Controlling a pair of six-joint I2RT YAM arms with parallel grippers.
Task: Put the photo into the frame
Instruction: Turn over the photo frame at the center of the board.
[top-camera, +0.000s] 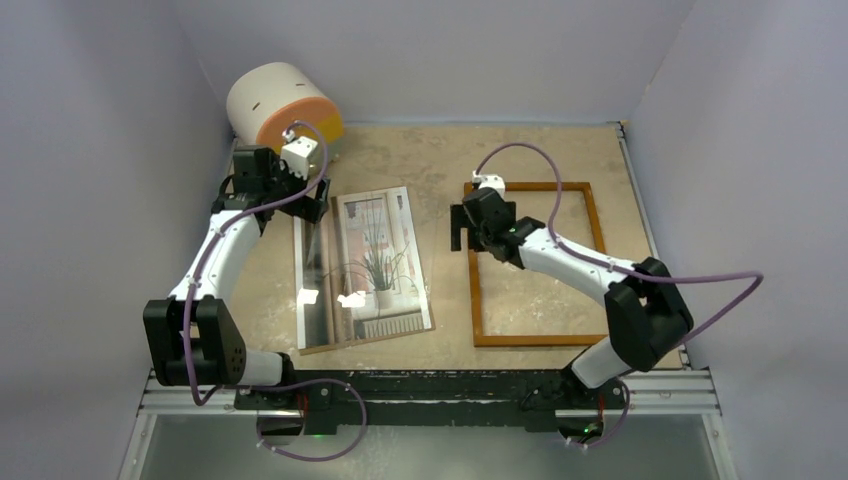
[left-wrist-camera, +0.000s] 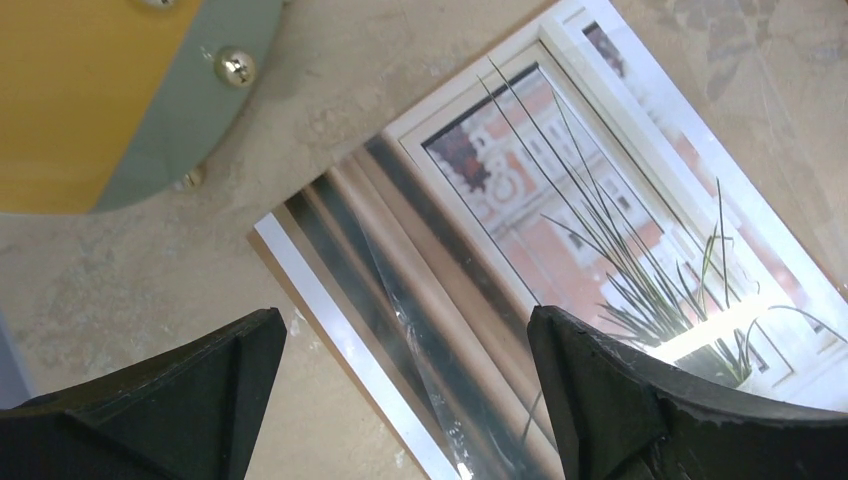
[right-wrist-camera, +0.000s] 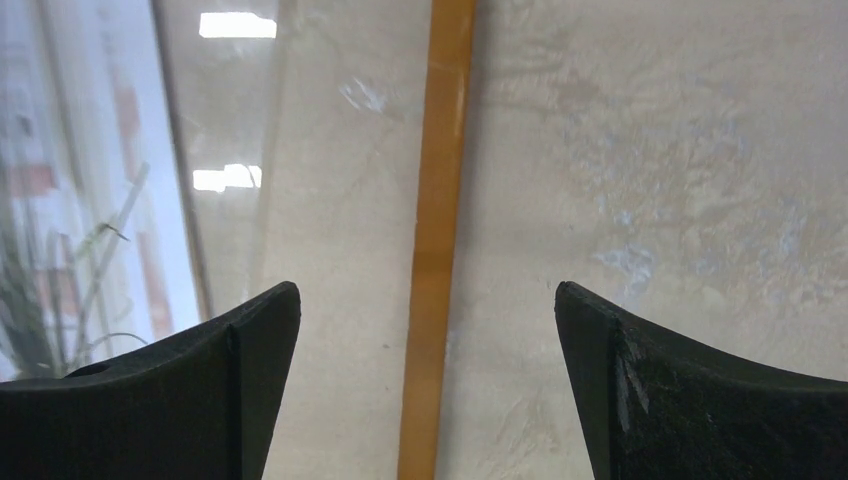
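Left pincer (left-wrist-camera: 405, 340) and right pincer (right-wrist-camera: 425, 310) wide open, empty. Risk: flat photo (top-camera: 375, 255) slides or creases when pinched; right pincer knocks frame (top-camera: 540, 340) askew.

The photo (top-camera: 375, 260) looks like glossy paper, catching bright glare, while the frame (top-camera: 530, 341) is smooth orange-brown wood with a slight sheen. The tabletop (top-camera: 440, 160) is matt, mottled beige like stone, and the left end effector's fingers (left-wrist-camera: 200, 390) are matt black plastic.

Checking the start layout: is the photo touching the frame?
Apart. The top external view shows a strip of bare table between the photo and the frame.
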